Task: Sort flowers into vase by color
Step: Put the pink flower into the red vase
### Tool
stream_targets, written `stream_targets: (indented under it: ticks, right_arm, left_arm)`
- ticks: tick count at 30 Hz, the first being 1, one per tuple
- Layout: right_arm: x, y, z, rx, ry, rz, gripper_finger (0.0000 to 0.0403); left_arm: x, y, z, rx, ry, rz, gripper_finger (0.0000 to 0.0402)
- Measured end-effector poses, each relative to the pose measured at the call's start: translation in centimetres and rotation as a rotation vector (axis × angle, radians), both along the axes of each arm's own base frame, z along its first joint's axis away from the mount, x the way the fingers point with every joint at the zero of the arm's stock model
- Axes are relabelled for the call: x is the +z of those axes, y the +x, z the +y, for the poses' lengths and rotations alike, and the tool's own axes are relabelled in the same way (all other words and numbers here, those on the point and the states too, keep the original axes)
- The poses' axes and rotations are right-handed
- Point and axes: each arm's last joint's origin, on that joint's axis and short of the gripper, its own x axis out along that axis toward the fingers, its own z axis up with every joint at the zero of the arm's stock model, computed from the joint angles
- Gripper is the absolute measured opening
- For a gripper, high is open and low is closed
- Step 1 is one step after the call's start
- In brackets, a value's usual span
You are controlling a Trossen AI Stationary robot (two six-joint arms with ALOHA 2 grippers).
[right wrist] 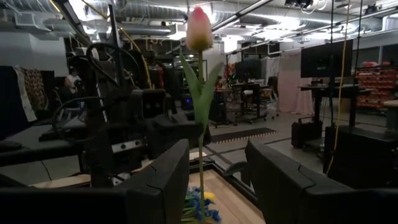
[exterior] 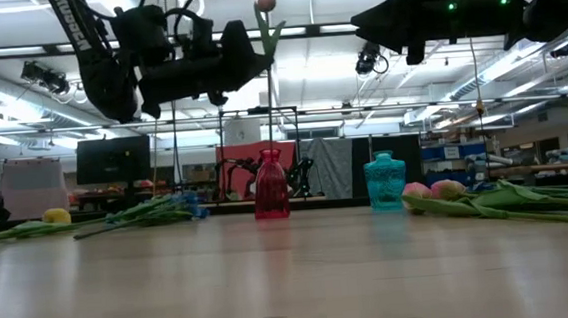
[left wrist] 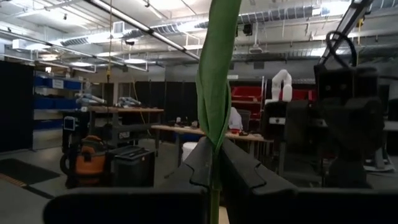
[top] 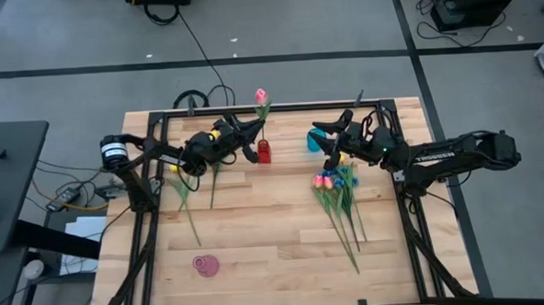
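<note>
Lower left of the high view, a pink vase [top: 205, 265] stands alone. At centre right loose flowers [top: 336, 194] lie piled, their stems overlapping. Beyond, the left gripper [top: 251, 140] pinches a pink tulip [top: 260, 97] upright over the red vase [top: 264, 152]; the right gripper [top: 327, 139] gapes empty by the teal vase [exterior: 385, 182], half-hidden from above.

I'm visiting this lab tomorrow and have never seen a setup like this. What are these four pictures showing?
Two robot arms work at a wooden table. One picture looks straight down, one looks level across the tabletop, and two come from cameras on the arms' wrists. The left gripper is shut on the stem of a pink tulip, holding it upright above a red vase. The right gripper is open and empty, up near a blue vase. A bunch of flowers lies on the right, loose stems on the left, and a pink vase sits near the front.
</note>
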Motion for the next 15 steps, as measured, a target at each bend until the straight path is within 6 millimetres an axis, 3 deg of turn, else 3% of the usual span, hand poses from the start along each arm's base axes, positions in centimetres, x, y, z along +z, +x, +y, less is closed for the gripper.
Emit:
stream_targets:
  ticks: [15]
  right_arm:
    - [0.0, 0.0, 0.0, -0.002, -0.005, 0.006, 0.0172]
  left_arm:
    - [-2.0, 0.6, 0.2, -0.008, -0.071, 0.154, 0.0029]
